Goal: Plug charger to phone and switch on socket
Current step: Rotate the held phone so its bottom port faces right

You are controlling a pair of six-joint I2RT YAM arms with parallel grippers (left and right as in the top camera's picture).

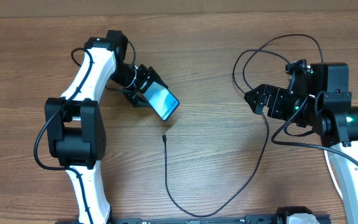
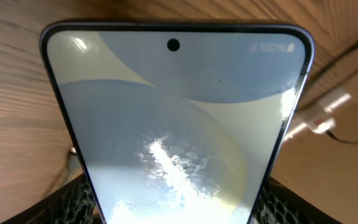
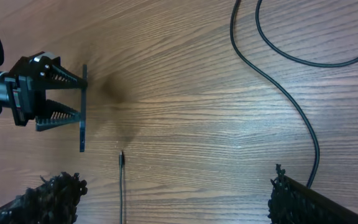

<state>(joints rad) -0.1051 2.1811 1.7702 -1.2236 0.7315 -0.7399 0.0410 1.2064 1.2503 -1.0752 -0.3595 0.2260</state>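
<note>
My left gripper (image 1: 148, 93) is shut on the phone (image 1: 163, 101) and holds it tilted above the table, its light-blue screen lit. The phone fills the left wrist view (image 2: 176, 124), with my fingers at its lower sides. In the right wrist view it shows edge-on (image 3: 82, 109). The charger's thin black cable (image 1: 260, 155) loops across the table. Its connector tip (image 1: 165, 137) lies just below the phone and also shows in the right wrist view (image 3: 122, 158). My right gripper (image 1: 253, 98) is open and empty, close to the cable (image 3: 278, 81). The socket is not in the overhead view.
A small white object (image 2: 323, 116) with a dark cable shows far off in the left wrist view; I cannot tell what it is. The cable's upper loops (image 1: 278, 43) lie behind my right arm. Bare wood lies between the two grippers.
</note>
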